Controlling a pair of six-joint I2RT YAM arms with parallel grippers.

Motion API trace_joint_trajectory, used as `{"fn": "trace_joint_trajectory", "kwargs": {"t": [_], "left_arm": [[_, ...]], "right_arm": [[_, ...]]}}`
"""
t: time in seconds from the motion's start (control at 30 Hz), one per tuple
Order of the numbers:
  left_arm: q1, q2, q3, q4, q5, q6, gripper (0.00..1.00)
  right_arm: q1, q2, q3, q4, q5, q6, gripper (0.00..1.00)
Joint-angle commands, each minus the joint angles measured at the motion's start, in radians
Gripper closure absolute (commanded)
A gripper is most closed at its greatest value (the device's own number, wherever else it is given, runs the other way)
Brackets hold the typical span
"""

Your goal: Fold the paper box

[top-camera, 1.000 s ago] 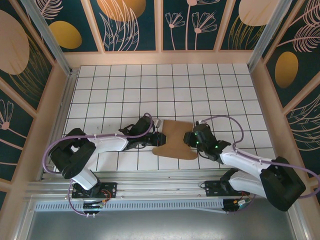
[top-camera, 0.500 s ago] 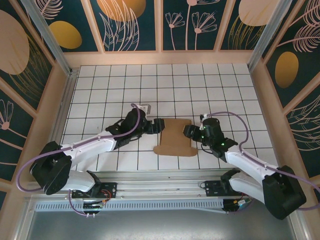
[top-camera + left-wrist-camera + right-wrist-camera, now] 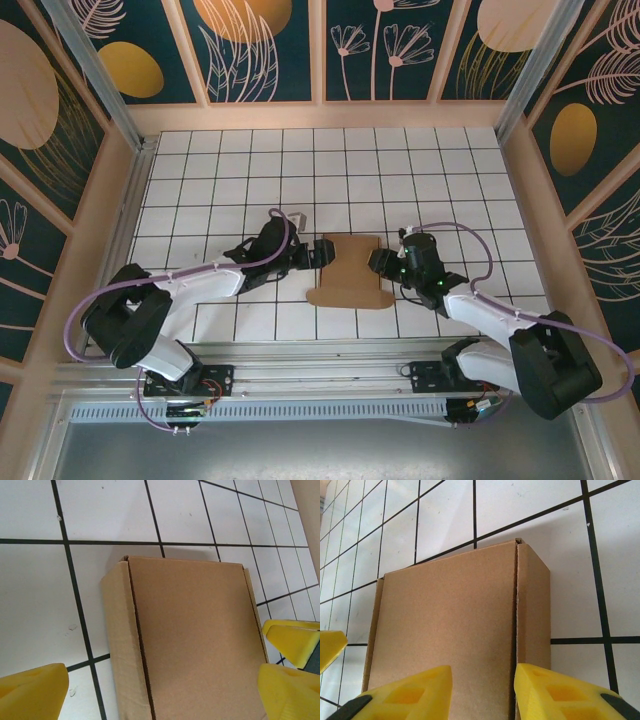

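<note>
Arms are seen from above held low over the table (image 3: 250,170), reaching inward from the near edge. The left arm (image 3: 200,285) is stretched rightward, its wrist brought to the left edge of the paper box (image 3: 348,272). The right arm (image 3: 480,315) is angled leftward, its wrist set at the box's right edge. The paper box is laid on the tiles between the two wrists, with a wider flap toward the near side. At the left wrist, the left jaws are spread wide, with yellow fingers (image 3: 31,692) set to either side of the paper box (image 3: 195,645); a narrow strip is creased along its left side. At the right wrist, the right jaws are held partly parted over the paper box (image 3: 445,630), beside its creased right strip. No cardboard is pinched.
</note>
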Motion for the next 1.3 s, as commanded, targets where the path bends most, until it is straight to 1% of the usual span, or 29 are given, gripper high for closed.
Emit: {"fn": "trace_joint_trajectory", "kwargs": {"t": [0.0, 0.1, 0.17, 0.2, 0.27, 0.37, 0.43, 0.47, 0.63, 0.7, 0.77, 0.87, 1.17, 1.27], "left_arm": [[0.001, 0.021, -0.016, 0.052, 0.051, -0.007, 0.06], [0.002, 0.026, -0.013, 0.064, 0.073, 0.001, 0.11], [0.002, 0.027, -0.008, 0.060, 0.071, 0.005, 0.12], [0.002, 0.027, -0.004, 0.054, 0.067, 0.010, 0.13], [0.001, 0.024, 0.007, 0.029, 0.049, 0.020, 0.12], [0.001, 0.006, 0.007, 0.001, 0.011, 0.030, 0.09], [0.001, -0.007, 0.002, -0.005, -0.006, 0.033, 0.07], [0.001, -0.011, 0.002, -0.009, -0.012, 0.032, 0.07], [0.001, -0.014, -0.006, -0.017, -0.014, 0.020, 0.05], [0.002, -0.007, -0.009, -0.020, -0.019, 0.002, 0.05], [0.001, 0.005, -0.008, -0.023, -0.027, -0.022, 0.05], [0.003, 0.025, 0.005, -0.020, -0.016, -0.040, 0.04], [0.015, 0.103, 0.028, 0.025, 0.069, -0.112, 0.04], [0.024, 0.123, 0.015, 0.066, 0.099, -0.139, 0.04]], "right_arm": [[-0.007, -0.018, 0.024, -0.079, -0.002, 0.016, 0.56], [-0.006, -0.085, 0.035, -0.116, 0.041, 0.024, 0.49], [-0.015, -0.108, 0.025, -0.147, 0.127, 0.050, 0.42], [-0.024, -0.103, 0.017, -0.149, 0.145, 0.052, 0.40], [-0.043, -0.058, 0.015, -0.137, 0.110, 0.050, 0.40], [-0.041, 0.018, 0.020, -0.052, -0.031, 0.049, 0.47], [-0.040, 0.055, 0.017, 0.005, -0.088, 0.067, 0.54], [-0.039, 0.067, 0.016, 0.019, -0.098, 0.070, 0.57], [-0.047, 0.099, 0.008, 0.024, -0.065, 0.070, 0.73], [-0.056, 0.113, -0.012, 0.037, -0.073, 0.064, 0.77], [-0.072, 0.139, -0.027, 0.034, -0.090, 0.048, 0.77], [-0.102, 0.183, -0.043, 0.016, -0.079, 0.031, 0.77], [-0.138, 0.235, -0.068, 0.049, -0.105, 0.028, 0.77], [-0.168, 0.242, -0.074, 0.047, -0.127, 0.030, 0.77]]}}
